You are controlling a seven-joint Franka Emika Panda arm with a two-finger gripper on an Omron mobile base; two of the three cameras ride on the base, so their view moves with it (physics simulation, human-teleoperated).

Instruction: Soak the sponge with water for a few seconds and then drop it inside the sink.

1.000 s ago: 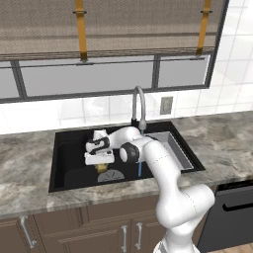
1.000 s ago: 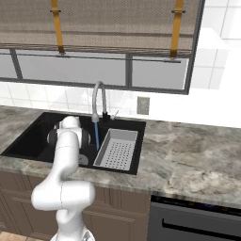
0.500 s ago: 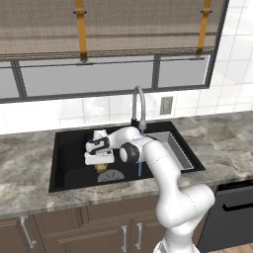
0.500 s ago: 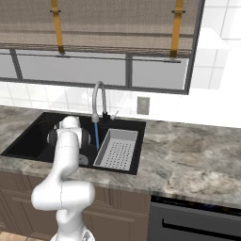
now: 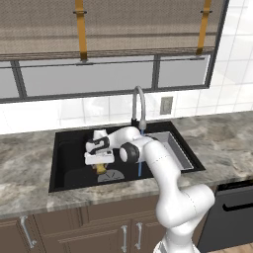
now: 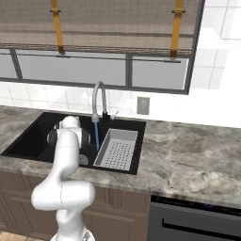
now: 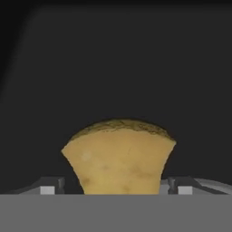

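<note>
Sponge (image 7: 118, 156) sat between the gripper (image 5: 99, 163) tips in the hand view, its yellow-orange body narrowing toward the bottom, with the two finger tips (image 7: 49, 186) standing off to either side of it and a visible gap on each flank. The jaws therefore looked spread rather than pinching, though whether the sponge had already slipped free could not be told. In the left base view the sponge (image 5: 100, 168) lay just under the hand, low inside the sink (image 5: 66, 170), on its floor near the round drain (image 5: 110, 176). The water (image 5: 140, 160) ran as a thin blue stream from the faucet (image 5: 138, 106), apart from the sponge and to the side of it nearer the drainer tray (image 6: 117, 150). Judging by this, soaking was over and the drop into the basin was the step in hand. The next move would call for lifting the hand straight up, clear of the sponge, without dragging it along.
</note>
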